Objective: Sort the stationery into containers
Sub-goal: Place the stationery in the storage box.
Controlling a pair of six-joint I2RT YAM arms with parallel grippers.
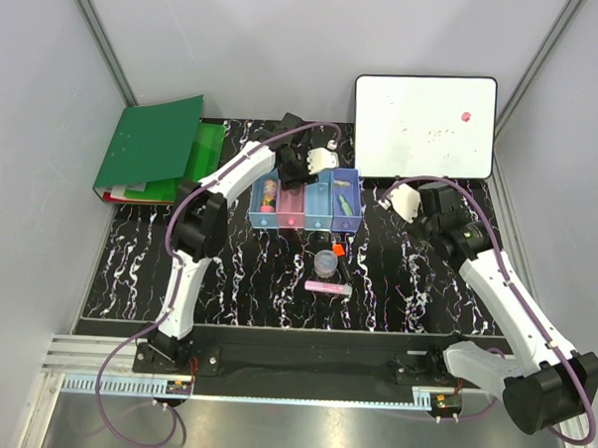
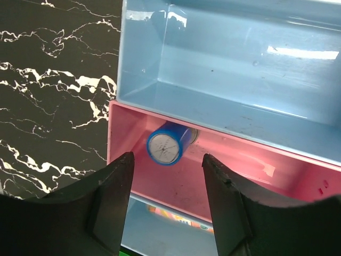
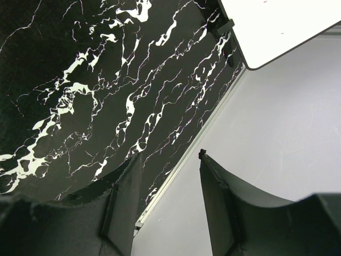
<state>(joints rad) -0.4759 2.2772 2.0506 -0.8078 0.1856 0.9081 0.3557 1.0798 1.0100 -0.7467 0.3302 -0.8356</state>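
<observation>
Top view down over table (image 1: 138, 267), wrist views close, left sharing pink bin (image 2: 250, 165)

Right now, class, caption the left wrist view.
Open left tool over the pink bin, a blue-capped cylinder lying inside.

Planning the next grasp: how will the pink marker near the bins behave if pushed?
The pink marker lies flat and looks slim, so a sideways push would probably roll it if its barrel is round. It appears straight and rigid, and is likely light to lift.

Four bins (image 1: 345, 222), three loose stationery pieces (image 1: 328, 286), two green binders (image 1: 149, 143), one whiteboard (image 1: 422, 125), two arms (image 1: 195, 229).
</observation>
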